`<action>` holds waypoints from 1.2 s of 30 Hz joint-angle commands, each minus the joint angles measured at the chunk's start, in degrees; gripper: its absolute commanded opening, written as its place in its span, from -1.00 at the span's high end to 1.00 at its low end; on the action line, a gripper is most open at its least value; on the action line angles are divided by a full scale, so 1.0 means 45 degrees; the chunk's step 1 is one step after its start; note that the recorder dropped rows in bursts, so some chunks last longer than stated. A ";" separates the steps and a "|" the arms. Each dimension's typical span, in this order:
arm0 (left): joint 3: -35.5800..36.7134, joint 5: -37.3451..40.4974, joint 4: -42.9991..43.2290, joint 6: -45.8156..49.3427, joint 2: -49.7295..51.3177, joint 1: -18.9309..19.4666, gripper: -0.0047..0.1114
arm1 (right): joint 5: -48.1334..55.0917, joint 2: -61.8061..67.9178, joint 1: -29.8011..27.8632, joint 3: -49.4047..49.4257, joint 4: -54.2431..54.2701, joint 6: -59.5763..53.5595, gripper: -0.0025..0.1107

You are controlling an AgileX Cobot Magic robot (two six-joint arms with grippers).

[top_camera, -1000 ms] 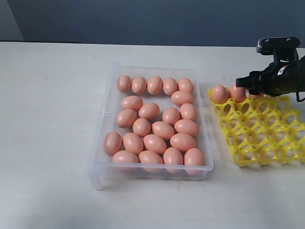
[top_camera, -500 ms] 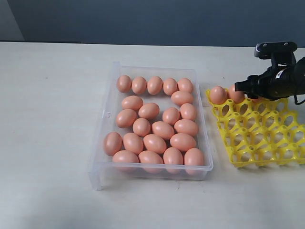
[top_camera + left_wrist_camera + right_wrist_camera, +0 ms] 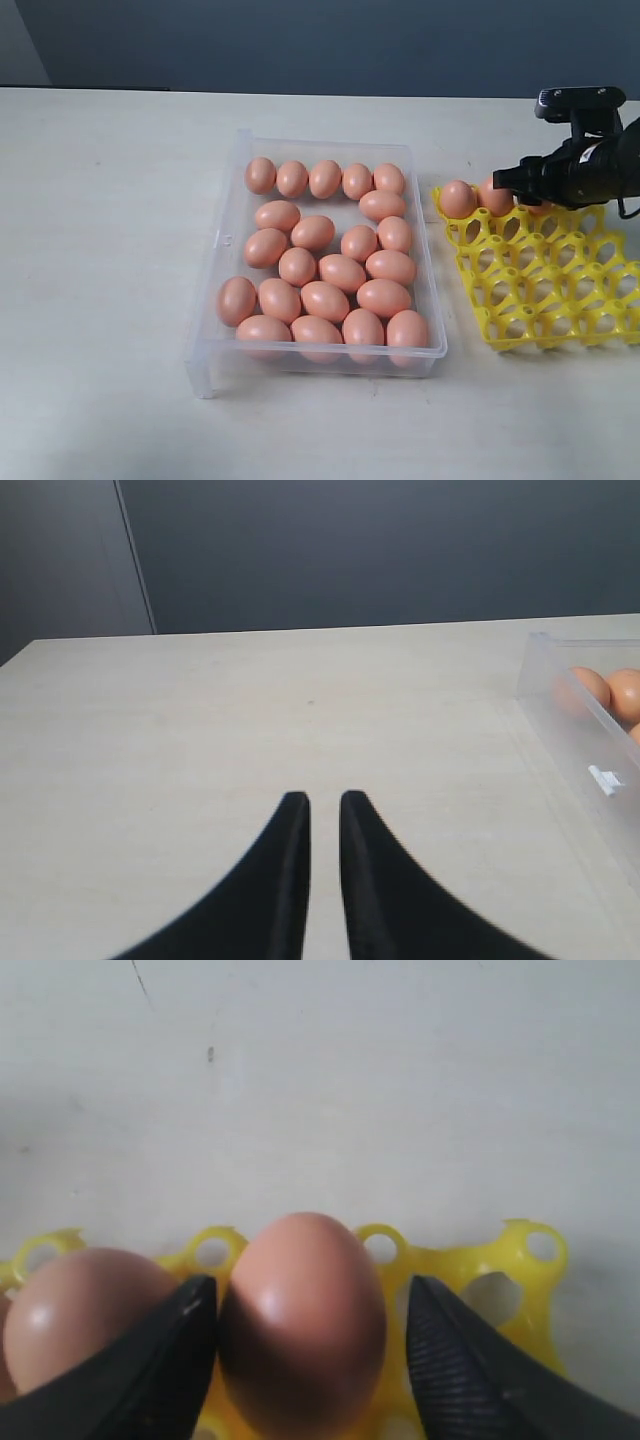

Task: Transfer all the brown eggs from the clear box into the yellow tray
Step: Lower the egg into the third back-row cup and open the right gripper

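Observation:
Several brown eggs (image 3: 325,270) lie in the clear box (image 3: 215,290) at mid-table. The yellow tray (image 3: 545,290) sits to its right, with three eggs (image 3: 458,198) showing in its far row. My right gripper (image 3: 500,180) hovers low over that row. In the right wrist view it (image 3: 310,1285) is open around an egg (image 3: 305,1320) standing in a cup. One finger is close against the egg and a gap shows at the other. A neighbouring egg (image 3: 80,1310) sits beside it. My left gripper (image 3: 324,798) is slightly open and empty over bare table, near the box's wall (image 3: 575,695).
The pale table (image 3: 100,300) spreads left of and in front of the box. Most cups of the tray (image 3: 560,310) hold nothing. A dark wall runs behind the table's far edge.
The right gripper has come down slightly over the tray's far row, and its jaws have parted a little. The eggs in the box have not moved.

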 commanded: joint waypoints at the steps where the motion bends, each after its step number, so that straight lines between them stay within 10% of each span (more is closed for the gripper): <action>1: 0.0065 -0.0107 -0.0001 -0.0012 0.0012 -0.0006 0.71 | -0.0147 -0.0389 0.0021 -0.0025 0.0059 0.0002 -0.02; 23: 0.0065 -0.0107 -0.0001 -0.0012 0.0012 -0.0006 0.71 | -0.0311 -0.0395 0.0021 -0.0025 0.0674 0.0002 0.05; 36: 0.0065 -0.0107 -0.0001 -0.0012 0.0012 -0.0006 0.71 | 0.0446 -0.0395 0.0021 -0.0025 0.1005 0.0002 0.97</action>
